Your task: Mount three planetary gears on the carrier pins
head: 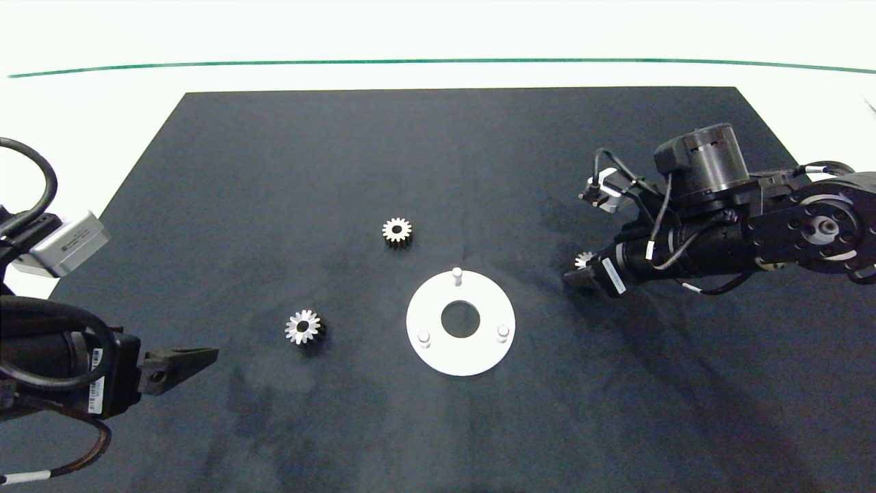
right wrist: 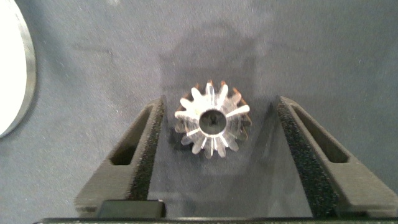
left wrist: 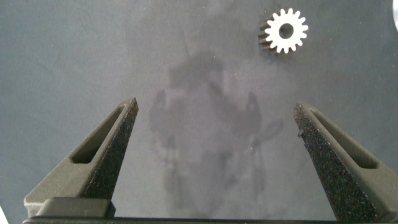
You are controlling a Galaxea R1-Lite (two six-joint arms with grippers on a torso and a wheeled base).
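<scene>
Between the two grey fingers of the right gripper [right wrist: 214,155] lies a small silvery metal spur gear [right wrist: 213,118] with pointed teeth and a dark centre hole, flat on the dark mat; the fingers stand apart on either side of it with a gap at each side, so the gripper is open and not clamping it. In the head view this gripper [head: 573,275] sits low over the mat just to the right of the flat white round disc [head: 428,315], whose three short white carrier pins [head: 456,275] stand bare in a triangle around a large centre hole. A second silvery gear [head: 397,231] lies on the mat beyond the disc and to its left, and a third [head: 302,326] lies well to the disc's left. The left gripper [head: 185,363] waits near the left edge of the black mat [head: 274,157] that covers the white table [head: 96,109], its fingers spread wide with nothing between them.
</scene>
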